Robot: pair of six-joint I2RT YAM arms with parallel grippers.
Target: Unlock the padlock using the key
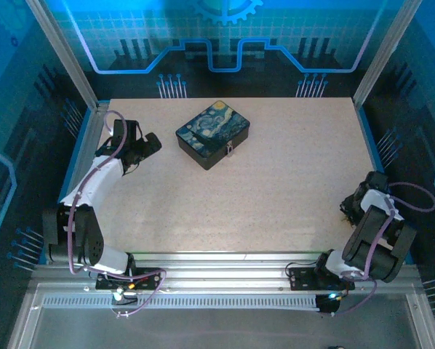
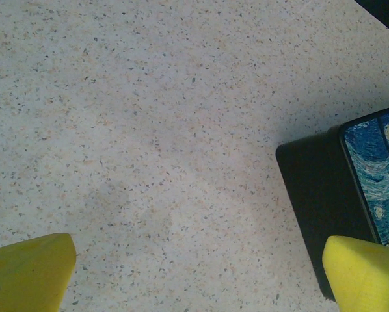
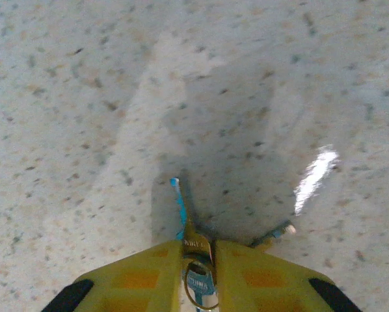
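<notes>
The right gripper [image 3: 199, 250] has its yellow fingers [image 3: 139, 279] clenched on the key [image 3: 194, 244]. The key's brass head and ring sit in the narrow slot between them, and a thin blue-tipped sliver pokes forward over the speckled table [image 3: 84, 97]. A second key [image 3: 277, 232] juts out beside the right-hand finger. Far across the table, the padlock [image 1: 230, 150] sits on the near wall of the painted box [image 1: 212, 134]. The left gripper [image 2: 200, 250] hovers with its jaws spread wide and empty, the box corner just beside one finger.
</notes>
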